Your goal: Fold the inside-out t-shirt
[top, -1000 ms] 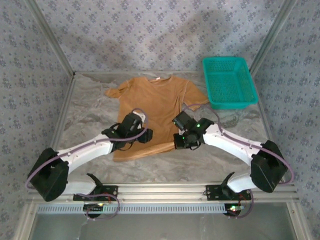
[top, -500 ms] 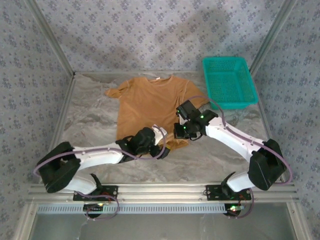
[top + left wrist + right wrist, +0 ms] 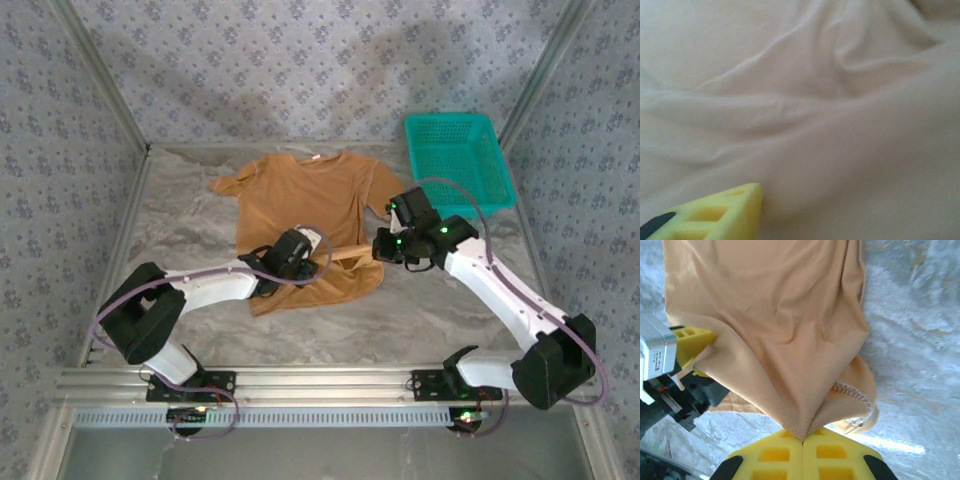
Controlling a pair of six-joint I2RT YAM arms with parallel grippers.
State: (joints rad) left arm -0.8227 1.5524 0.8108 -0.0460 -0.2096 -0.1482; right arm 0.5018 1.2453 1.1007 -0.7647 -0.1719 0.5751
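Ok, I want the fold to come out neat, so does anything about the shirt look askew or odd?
Yes. The lower part of the t-shirt is bunched and crooked. The right fingers are shut on one point of the hem, which tents the cloth into a peak, so the bottom edge lies slanted rather than flat.

Pale blue-grey floral-patterned walls (image 3: 300, 60) enclose a marbled grey tabletop (image 3: 170, 230) — aluminium rail (image 3: 330, 378) along its near edge.

light: bright, even | shadows: soft on back wall (image 3: 320, 60) | left wrist: inside-out t-shirt (image 3: 840, 125) washed pale, blurred | right wrist: sharp
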